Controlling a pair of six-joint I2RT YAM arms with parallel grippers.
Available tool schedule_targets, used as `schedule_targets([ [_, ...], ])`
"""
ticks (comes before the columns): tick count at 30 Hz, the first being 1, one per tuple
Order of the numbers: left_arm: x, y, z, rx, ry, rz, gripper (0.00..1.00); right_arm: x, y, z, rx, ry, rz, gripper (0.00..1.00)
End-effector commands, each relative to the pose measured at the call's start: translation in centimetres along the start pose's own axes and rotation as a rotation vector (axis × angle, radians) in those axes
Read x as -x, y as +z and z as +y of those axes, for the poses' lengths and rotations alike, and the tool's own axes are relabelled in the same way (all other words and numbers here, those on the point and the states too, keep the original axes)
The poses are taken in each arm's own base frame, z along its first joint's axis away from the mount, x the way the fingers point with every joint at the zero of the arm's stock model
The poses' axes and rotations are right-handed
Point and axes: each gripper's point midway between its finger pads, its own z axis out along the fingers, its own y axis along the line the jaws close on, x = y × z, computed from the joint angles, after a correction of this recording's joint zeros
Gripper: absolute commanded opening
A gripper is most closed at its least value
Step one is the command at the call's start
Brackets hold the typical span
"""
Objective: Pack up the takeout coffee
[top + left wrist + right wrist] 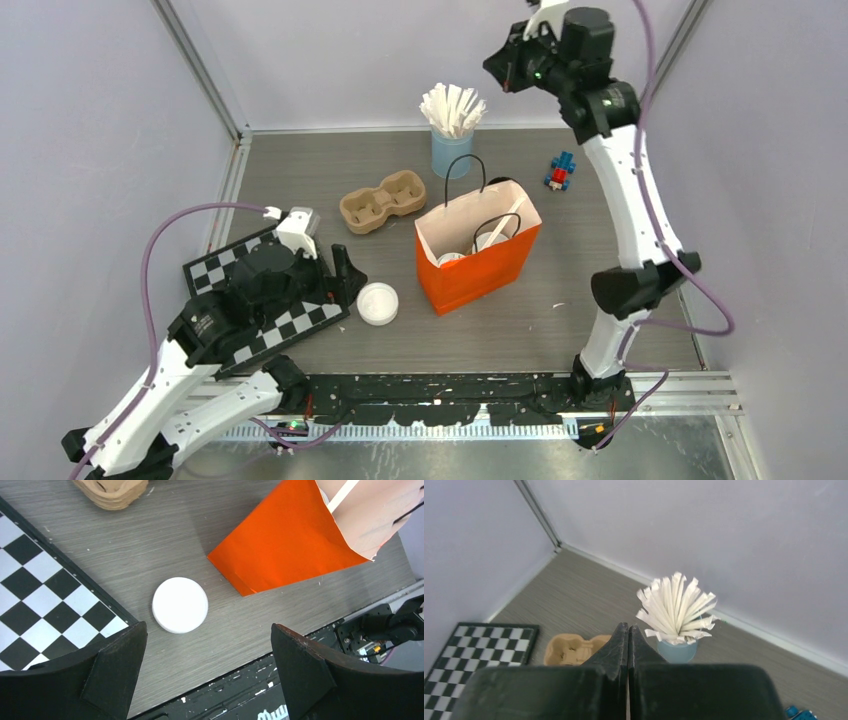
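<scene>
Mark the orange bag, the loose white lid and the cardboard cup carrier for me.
orange bag (482, 272), top external view, on its orange front wall.
white lid (180, 605), left wrist view, centre of its flat top.
cup carrier (384, 199), top external view, on the bridge between its two wells.

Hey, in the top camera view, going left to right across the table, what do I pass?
checkerboard → round white lid → orange bag → blue and red toy
</scene>
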Motion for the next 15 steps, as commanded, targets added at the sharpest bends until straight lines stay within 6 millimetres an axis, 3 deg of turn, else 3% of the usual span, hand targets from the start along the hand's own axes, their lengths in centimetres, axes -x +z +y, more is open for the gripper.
schedule_targets([
  [1,1.6,-0.2,-2.2,-0.093,-0.011,-0.029,0.96,5.5,-5.9,3.6,0.065,0.015,-0.131,0.0],
  [4,1.9,-0.4,-2.4,-0.102,-0.003,-0.032,0.96,5.9,-7.9,4.8,0.085,0.022,-0.141,0.0],
  [7,1.4,-0.4,-2.4,-0.111,-0.022,-0.024,0.95,4.9,-8.5,4.3,0.049,0.008,-0.119,0.02],
  [11,1.2,-0.4,-2.8,-0.134,-0.069,-0.032,0.95,3.3,-7.7,2.7,-0.013,-0.048,-0.094,0.33],
  [15,0.8,-0.5,-2.6,-0.127,-0.079,-0.019,0.95,1.6,-5.2,1.5,-0.022,-0.077,-0.074,0.53],
])
